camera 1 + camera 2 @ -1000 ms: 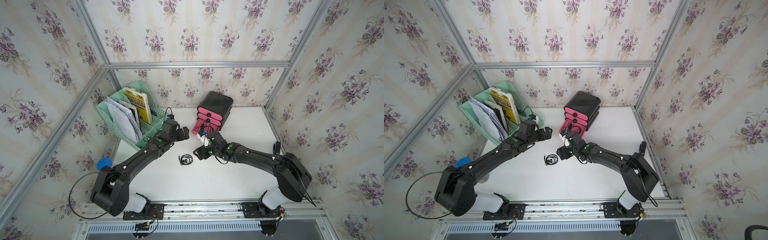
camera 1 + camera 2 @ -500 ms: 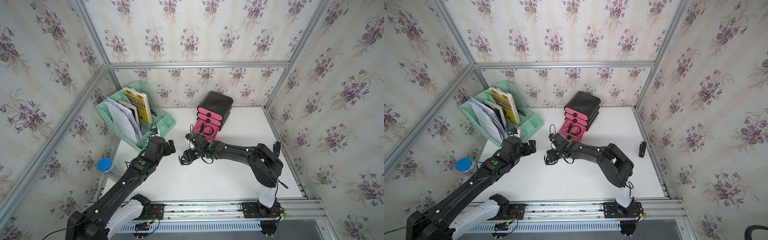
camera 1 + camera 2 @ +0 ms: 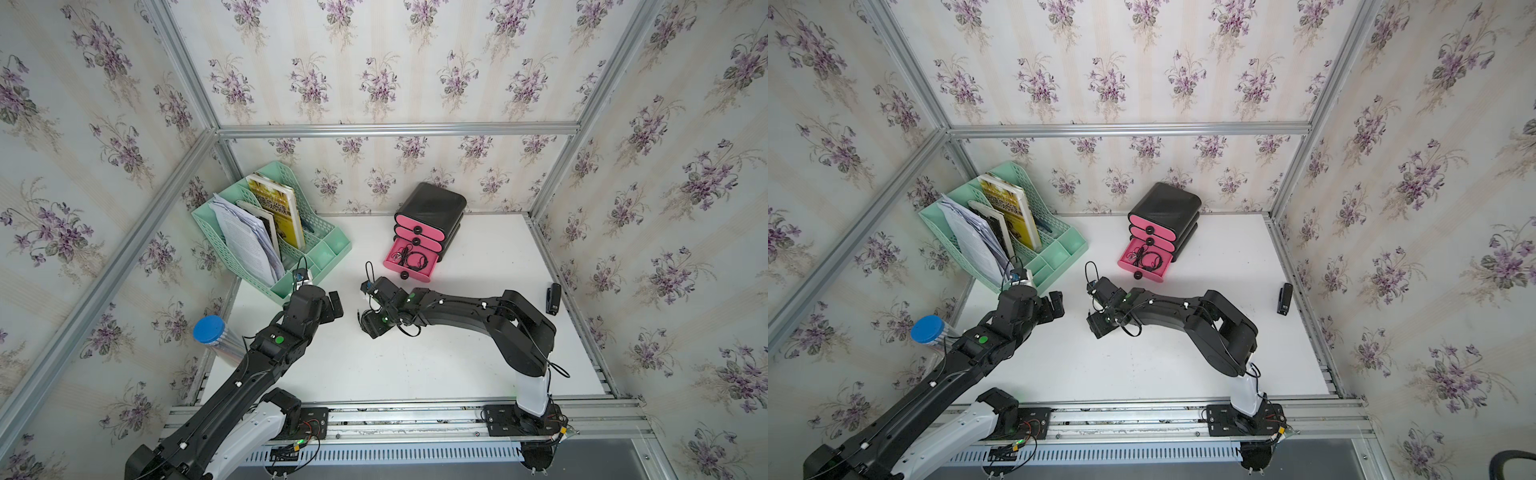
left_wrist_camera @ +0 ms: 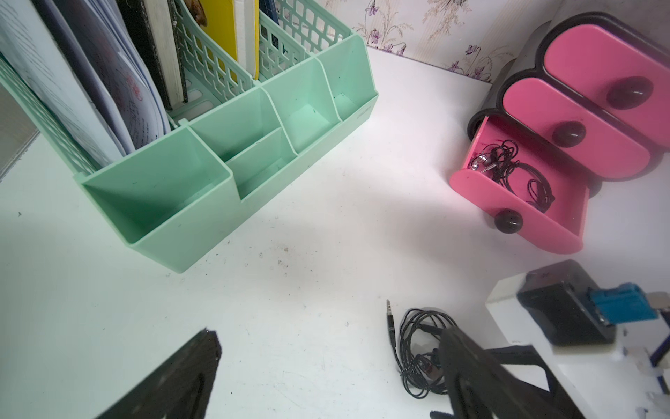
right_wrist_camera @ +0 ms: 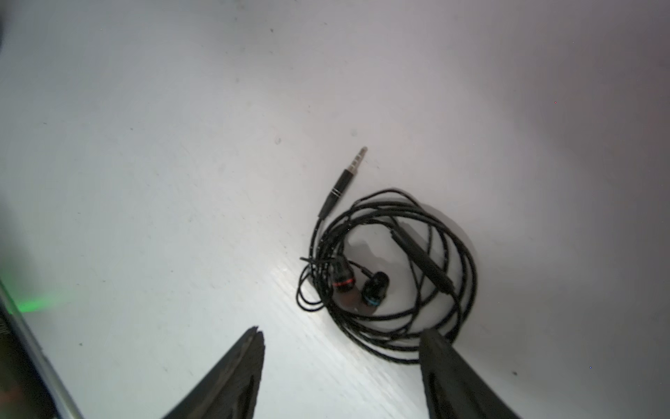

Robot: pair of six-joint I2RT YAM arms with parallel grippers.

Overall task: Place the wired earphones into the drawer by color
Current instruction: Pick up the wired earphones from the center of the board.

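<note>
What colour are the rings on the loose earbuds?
One red, one blue, on the black coiled earphones; the right wrist view shows it best.

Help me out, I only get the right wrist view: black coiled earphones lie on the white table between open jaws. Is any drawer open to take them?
Observer: Yes. The small black rounded cabinet has three pink-fronted drawers, and only the bottom drawer is pulled out.
Operator: Is it empty?
Observer: No, tangled black earphone cables already lie inside it.
Operator: What about the other arm?
Observer: The left gripper is open and holds nothing, close to the low front of the mint-green plastic file rack.
</note>
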